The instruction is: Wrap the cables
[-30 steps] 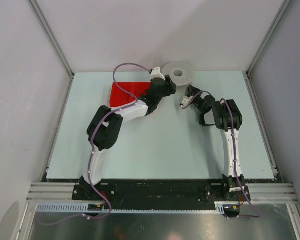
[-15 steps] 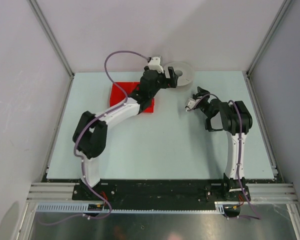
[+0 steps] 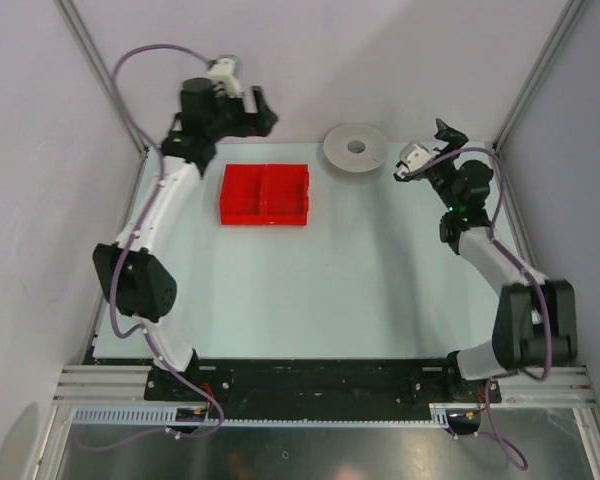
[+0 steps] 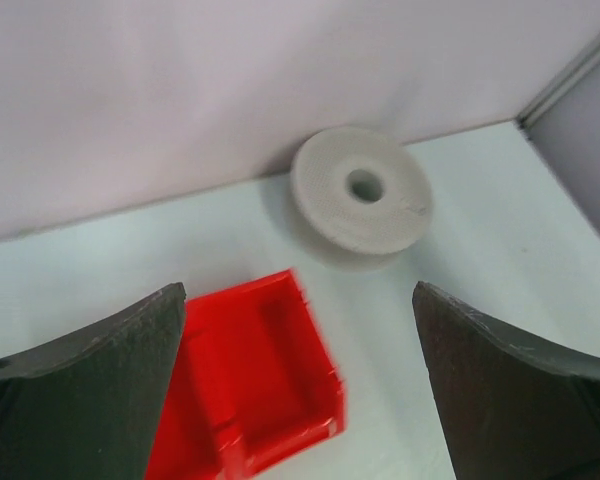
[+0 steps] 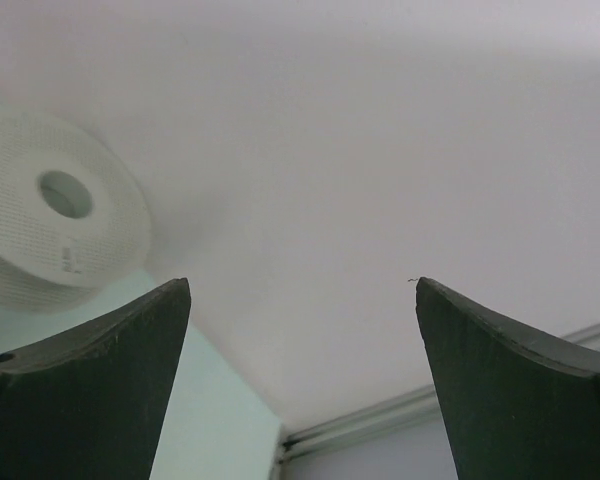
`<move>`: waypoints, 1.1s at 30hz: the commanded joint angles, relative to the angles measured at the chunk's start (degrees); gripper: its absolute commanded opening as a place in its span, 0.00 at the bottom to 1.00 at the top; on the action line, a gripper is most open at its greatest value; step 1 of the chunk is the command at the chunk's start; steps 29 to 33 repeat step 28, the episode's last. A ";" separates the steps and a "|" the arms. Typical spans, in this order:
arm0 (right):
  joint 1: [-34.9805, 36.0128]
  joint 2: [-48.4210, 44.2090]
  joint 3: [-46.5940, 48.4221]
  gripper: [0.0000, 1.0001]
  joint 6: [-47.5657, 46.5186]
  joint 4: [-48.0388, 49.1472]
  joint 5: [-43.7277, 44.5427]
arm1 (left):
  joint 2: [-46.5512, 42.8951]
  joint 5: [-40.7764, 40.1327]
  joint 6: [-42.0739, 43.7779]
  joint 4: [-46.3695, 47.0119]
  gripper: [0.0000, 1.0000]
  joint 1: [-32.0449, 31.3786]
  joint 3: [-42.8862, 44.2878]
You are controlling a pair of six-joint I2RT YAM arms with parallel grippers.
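Jaws spread wide on left hand (image 4: 300,296), left of white spool (image 3: 356,149); right hand (image 5: 300,288) right of it, spread too (nothing pinched); red bin (image 3: 265,193) left of spool.

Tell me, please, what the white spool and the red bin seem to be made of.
The spool: probably plastic, perhaps 3D-printed; matte off-white, with a fine dotted grid texture on its face. The red bin: likely hard plastic; smooth, evenly bright red, with thin moulded-looking walls and a divider.

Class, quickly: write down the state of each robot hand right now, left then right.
Left hand: open, nothing between its fingers.
Right hand: open, nothing between its fingers.
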 commanded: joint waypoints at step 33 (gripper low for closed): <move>2.03 -33.83 -8.67 0.99 49.59 -54.64 7.82 | -30.67 -23.19 14.52 -16.65 0.99 -4.09 -37.21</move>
